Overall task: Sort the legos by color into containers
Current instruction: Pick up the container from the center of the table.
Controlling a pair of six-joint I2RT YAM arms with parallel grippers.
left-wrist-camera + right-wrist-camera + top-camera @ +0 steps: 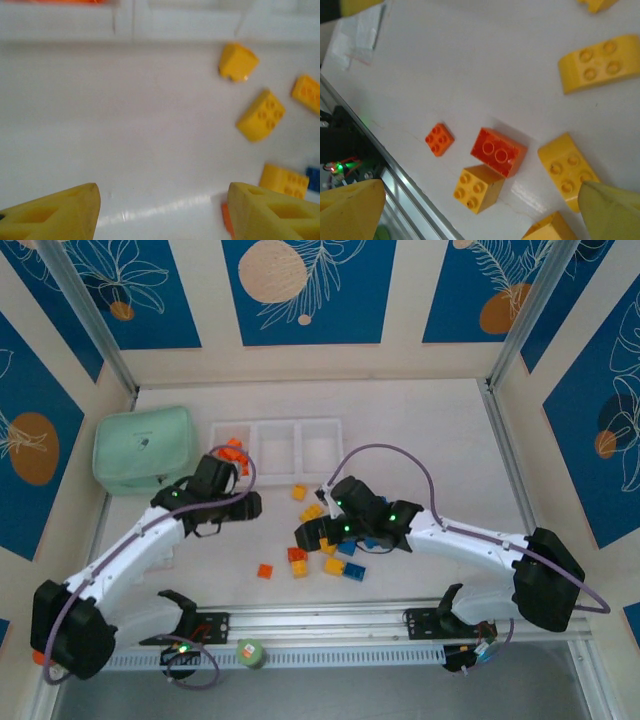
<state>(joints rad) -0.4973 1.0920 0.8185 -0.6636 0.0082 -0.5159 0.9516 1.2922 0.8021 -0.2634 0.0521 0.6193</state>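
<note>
The right gripper [306, 534] is hovering wide open over the red brick [498, 151] — likely lining up a pick; the left gripper [162, 210] is hanging open, empty, near the tray [297, 423].

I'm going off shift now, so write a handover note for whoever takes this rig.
Left gripper: open, empty, in front of the tray.
Right gripper: open, empty, above the loose pile.
Done: sorted orange bricks lie in the left compartment.
Left: yellow bricks, loose orange bricks and blue bricks on the table; the other two compartments look unfilled.
</note>
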